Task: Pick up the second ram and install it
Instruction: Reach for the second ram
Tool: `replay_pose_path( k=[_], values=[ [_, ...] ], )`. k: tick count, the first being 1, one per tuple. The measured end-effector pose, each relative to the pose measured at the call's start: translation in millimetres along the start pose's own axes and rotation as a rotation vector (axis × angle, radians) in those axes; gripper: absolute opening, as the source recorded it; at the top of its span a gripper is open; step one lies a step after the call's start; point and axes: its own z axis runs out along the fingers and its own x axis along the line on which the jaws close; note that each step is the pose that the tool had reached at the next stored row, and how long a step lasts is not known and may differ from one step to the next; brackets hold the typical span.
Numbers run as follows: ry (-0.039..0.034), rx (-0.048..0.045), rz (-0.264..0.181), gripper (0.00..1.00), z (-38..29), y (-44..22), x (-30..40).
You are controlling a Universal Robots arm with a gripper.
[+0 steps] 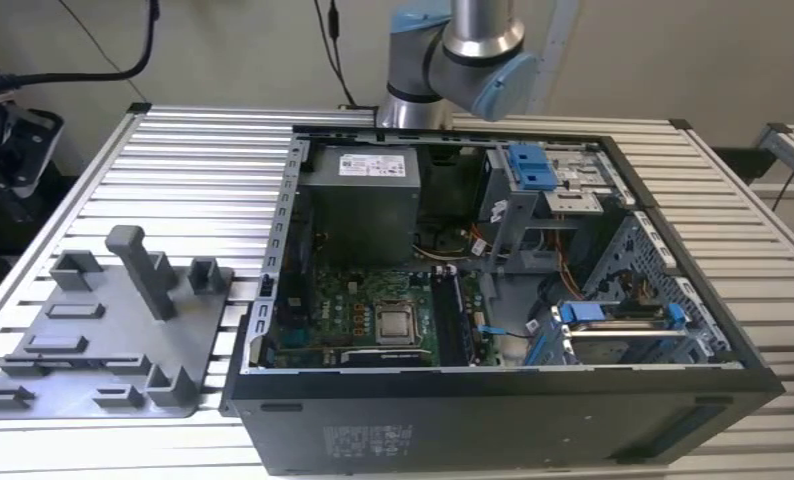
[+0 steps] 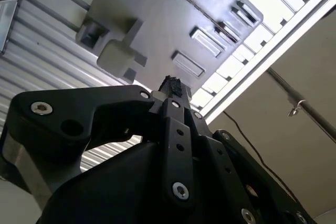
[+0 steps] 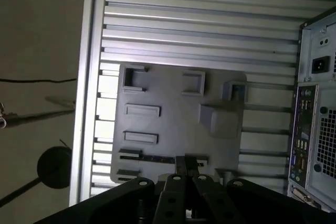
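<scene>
Since the black fingers [image 3: 180,167] hang pressed together and empty over the grey plastic fixture tray [image 3: 173,103] at the bench [image 3: 210,24] edge, where the slim dark second ram [image 3: 149,158] lies in a long slot, a descent begun without opening could, I judge, jab the stick and crack it.

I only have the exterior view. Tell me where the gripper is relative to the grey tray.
Observer: In the first wrist view the gripper hangs above the grey tray, over a slim dark strip near one tray edge.
Operator: Identify that strip.
Observer: It looks like the second ram, lying in the tray, not lifted.
Operator: Tell me what on the case faces the tray.
Observer: The case's rear panel, with ports and a power socket.
</scene>
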Motion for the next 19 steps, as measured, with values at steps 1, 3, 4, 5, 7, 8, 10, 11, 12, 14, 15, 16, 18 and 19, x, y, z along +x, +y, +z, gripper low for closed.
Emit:
replay_pose_path(
  k=[1,3,4,5,7,8,10,11,12,14,15,16,18,19],
  values=[
    [0.0,-0.0001,-0.002,0.11,0.1,-1.6,0.1],
    [0.0002,-0.0001,-0.006,0.11,0.1,-4.0,0.3],
    [0.0003,-0.0001,-0.006,0.11,0.0,-4.8,0.3],
    [0.0003,-0.0001,-0.006,0.11,0.0,-5.3,0.4],
    [0.0003,-0.0001,-0.006,0.11,0.0,-5.5,0.4],
    [0.0002,-0.0001,-0.006,0.11,0.0,-5.5,0.4],
    [0.0003,-0.0001,-0.006,0.11,0.0,-5.6,0.4],
    [0.0002,-0.0002,-0.006,0.11,0.1,-5.7,0.4],
    [0.0003,-0.0001,-0.007,0.11,0.3,-6.6,0.4],
    [0.0003,-0.0002,-0.008,0.11,0.9,-9.8,0.5],
    [0.0004,-0.0002,-0.009,0.11,1.1,-10.9,0.0],
    [0.0005,-0.0003,-0.011,0.11,1.5,-11.6,-1.7],
    [0.0006,-0.0003,-0.014,0.11,2.3,-13.2,-5.2],
    [0.0007,-0.0003,-0.016,0.11,2.7,-13.9,-7.4]
  ],
)
